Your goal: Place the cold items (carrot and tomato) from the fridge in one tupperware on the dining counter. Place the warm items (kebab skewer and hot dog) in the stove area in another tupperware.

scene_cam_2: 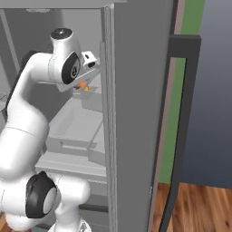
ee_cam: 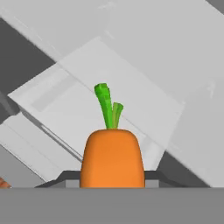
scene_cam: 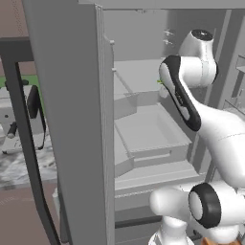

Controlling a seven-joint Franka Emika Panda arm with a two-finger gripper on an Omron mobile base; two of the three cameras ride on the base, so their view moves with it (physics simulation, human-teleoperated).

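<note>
While tool (ee_cam: 112,186) grips carrot (ee_cam: 112,157), its lower half hidden, fingertips cut off

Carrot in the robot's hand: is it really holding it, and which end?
Yes. The gripper is shut on the carrot, gripping its fat orange body. The green stalk sticks out beyond the fingers, toward the grey fridge shelf.
</note>
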